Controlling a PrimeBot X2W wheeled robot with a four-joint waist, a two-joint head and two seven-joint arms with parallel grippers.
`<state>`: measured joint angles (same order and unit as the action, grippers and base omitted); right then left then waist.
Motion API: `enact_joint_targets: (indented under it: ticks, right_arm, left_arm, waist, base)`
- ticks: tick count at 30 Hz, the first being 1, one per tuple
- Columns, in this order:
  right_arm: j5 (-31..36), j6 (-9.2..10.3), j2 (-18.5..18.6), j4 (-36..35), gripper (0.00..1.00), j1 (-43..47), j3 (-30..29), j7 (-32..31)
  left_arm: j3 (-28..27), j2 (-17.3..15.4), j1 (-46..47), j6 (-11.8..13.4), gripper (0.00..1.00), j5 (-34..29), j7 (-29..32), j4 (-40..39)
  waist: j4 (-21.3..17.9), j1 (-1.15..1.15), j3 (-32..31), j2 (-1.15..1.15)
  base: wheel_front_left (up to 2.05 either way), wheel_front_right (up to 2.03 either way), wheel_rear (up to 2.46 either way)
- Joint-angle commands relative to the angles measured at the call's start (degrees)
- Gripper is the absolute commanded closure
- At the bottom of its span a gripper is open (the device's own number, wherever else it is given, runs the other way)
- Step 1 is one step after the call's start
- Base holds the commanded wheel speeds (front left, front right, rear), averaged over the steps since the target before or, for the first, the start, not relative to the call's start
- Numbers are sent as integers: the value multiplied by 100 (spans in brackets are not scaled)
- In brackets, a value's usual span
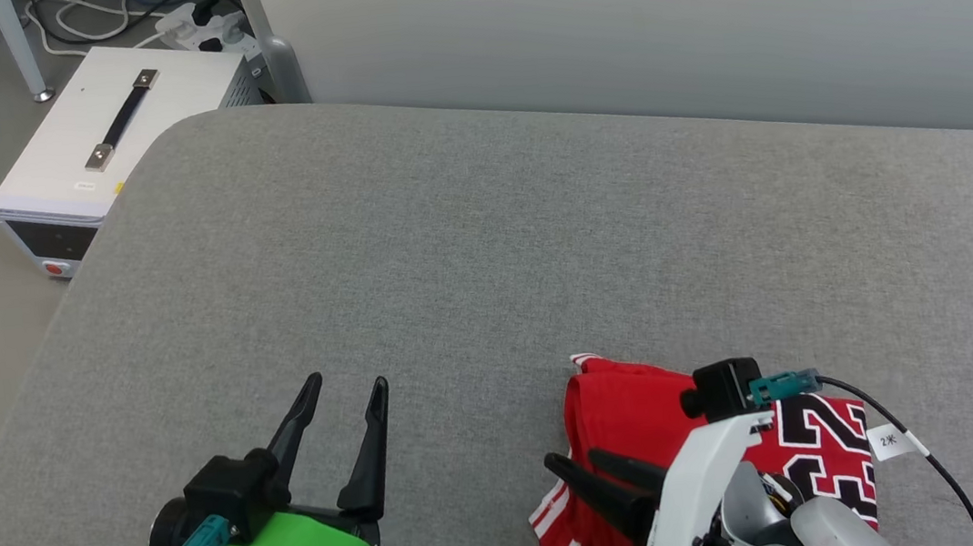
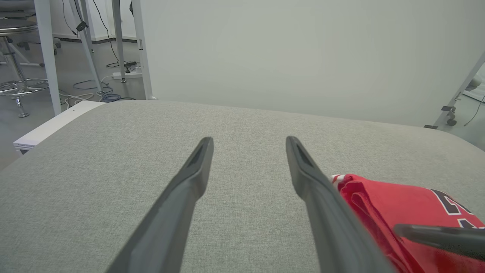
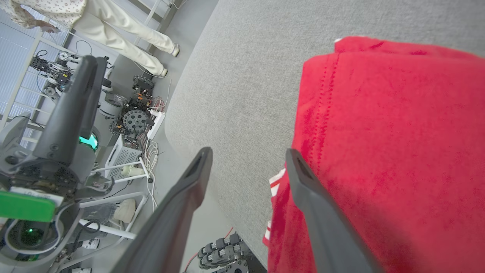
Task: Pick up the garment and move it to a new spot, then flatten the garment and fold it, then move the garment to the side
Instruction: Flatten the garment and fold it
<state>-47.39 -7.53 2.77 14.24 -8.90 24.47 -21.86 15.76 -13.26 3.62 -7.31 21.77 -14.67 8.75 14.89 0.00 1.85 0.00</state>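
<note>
Garment [image 1: 631, 412] lies folded on the grey cushion [image 1: 483, 246], directly under the right claw [image 1: 574, 461], jaws wide, empty. Left claw [image 1: 347, 382] also wide; garment just to its right. Judged light, limp, grippy: pinch the stacked folded edge.

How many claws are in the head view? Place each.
2: left claw at lower left, open above the bare cushion; right claw at lower right, open at the garment.
</note>
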Motion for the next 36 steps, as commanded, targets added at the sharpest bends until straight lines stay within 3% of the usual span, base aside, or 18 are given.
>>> enact_joint_targets:
  ticks: [1, 6, 11, 21, 25, 30, 36]
  right_arm:
    - [-116, 4, 11, -53, 0, -116, 65, 48]
    - [-130, 4, 11, -155, 0, -263, 122, 128]
    - [764, 4, 103, -308, 0, -516, -146, 220]
    - [2279, 4, 1395, -866, 0, -766, -579, 998]
    - [2760, 4, 1720, -1017, 0, -543, -971, 1445]
    - [3050, 4, 1714, -1274, 0, 6, -1603, 1873]
    - [3245, 4, 1353, -1614, 0, 677, -2244, 2420]
  left_arm:
    - [-14, -5, 80, -18, 0, 35, -33, 8]
    - [-13, -15, 25, -18, 0, 40, -33, 7]
    - [-26, -9, -20, -18, 0, 57, -33, -26]
    - [-69, 40, -11, -18, 0, 114, -33, -112]
    - [-96, 76, -21, -18, 0, 131, -33, -151]
    - [-135, 106, -82, -18, 0, 141, -33, -212]
    - [-268, 129, -185, -18, 0, 95, -33, -321]
  waist:
    - [-27, 0, -41, 0]
    - [-117, 0, -138, 0]
    - [-281, 0, -195, 0]
    - [-666, 0, -202, 0]
    - [-791, 0, -201, 0]
    - [-917, 0, -216, 0]
    - [-1011, 0, -210, 0]
  base:
    - [0, 0, 0]
    - [0, 0, 0]
    - [0, 0, 0]
    - [0, 0, 0]
    - [0, 0, 0]
    - [0, 0, 0]
    - [0, 0, 0]
